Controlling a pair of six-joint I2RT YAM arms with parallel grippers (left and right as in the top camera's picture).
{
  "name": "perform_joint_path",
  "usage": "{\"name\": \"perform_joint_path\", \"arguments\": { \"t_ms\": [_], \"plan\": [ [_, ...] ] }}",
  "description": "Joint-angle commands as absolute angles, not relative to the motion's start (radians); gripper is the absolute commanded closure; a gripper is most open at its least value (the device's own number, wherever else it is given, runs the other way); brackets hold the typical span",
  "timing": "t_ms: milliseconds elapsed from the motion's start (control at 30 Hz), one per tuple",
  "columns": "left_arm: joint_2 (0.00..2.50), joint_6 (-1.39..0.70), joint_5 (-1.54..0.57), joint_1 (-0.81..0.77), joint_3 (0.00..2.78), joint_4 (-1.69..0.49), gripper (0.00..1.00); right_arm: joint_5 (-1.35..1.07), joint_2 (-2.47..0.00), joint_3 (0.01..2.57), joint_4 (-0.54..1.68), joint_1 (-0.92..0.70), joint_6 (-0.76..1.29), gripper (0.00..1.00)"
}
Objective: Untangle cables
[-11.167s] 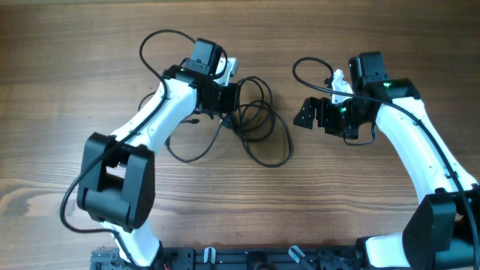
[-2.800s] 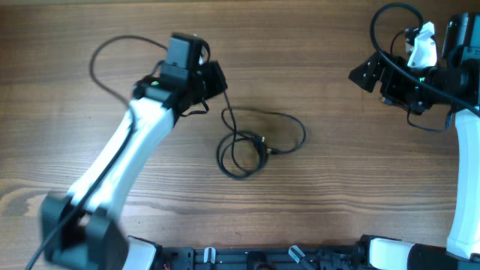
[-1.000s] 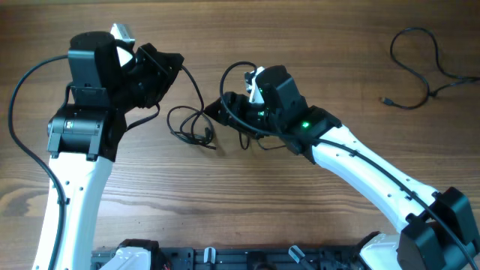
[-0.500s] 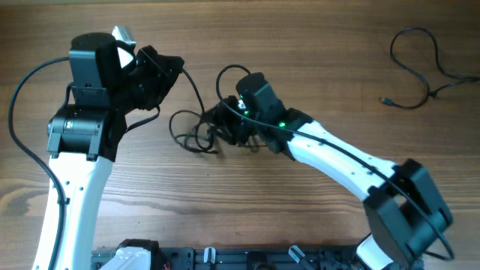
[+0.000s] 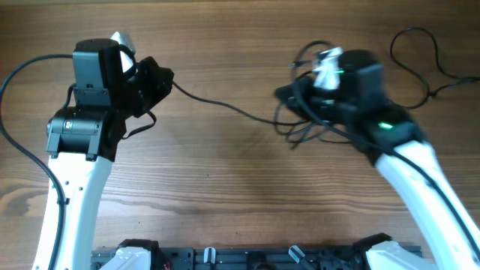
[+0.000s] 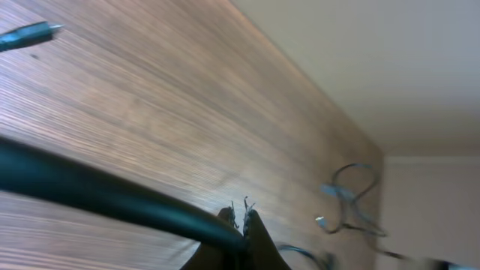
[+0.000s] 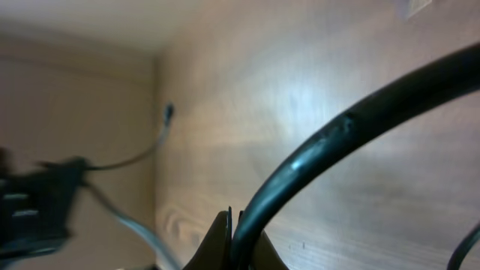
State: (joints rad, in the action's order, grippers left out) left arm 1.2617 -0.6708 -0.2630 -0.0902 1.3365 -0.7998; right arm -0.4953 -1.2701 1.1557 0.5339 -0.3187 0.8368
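A thin black cable stretches taut across the table between my two grippers. My left gripper at the left is shut on one end of it; the left wrist view shows the cord pinched between the closed jaws of that gripper. At the right the cable ends in a tangle of loops under my right gripper. In the right wrist view the right gripper is shut on a black strand. A separate cable lies loose at the back right.
Bare wooden table lies between and in front of the arms. Thick black arm wires loop at the left edge. A dark rail runs along the front edge.
The right gripper closed on the cable loops and swung right with them. That pulled the strand to the left gripper straight. The left arm rose and moved left.
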Motion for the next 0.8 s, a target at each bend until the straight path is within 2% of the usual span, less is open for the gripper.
{"name": "perform_joint_path", "arguments": {
  "t_ms": [0, 233, 300, 433, 600, 767],
  "plan": [
    [1.257, -0.556, -0.077, -0.08, 1.346, -0.837, 0.96, -0.509, -1.143, 1.261, 0.606, -0.212, 0.73, 0.96],
    [1.266, -0.553, 0.362, -0.072, 1.346, -0.854, 0.96, -0.398, -1.104, 1.428, 0.899, 0.03, 0.575, 0.96],
    [1.279, -0.553, 0.414, -0.047, 1.346, -0.844, 0.96, -0.359, -1.104, 1.428, 0.931, 0.072, 0.569, 0.96],
    [1.331, -0.554, 0.426, 0.073, 1.346, -0.827, 0.96, -0.329, -1.104, 1.428, 0.989, 0.201, 0.521, 0.96],
    [1.4, -0.553, 0.344, 0.208, 1.346, -0.802, 0.96, -0.307, -1.11, 1.428, 1.027, 0.384, 0.465, 0.96],
    [1.442, -0.552, 0.345, 0.325, 1.346, -0.69, 0.96, -0.314, -1.157, 1.428, 1.056, 0.441, 0.445, 0.96]
  ]
}}
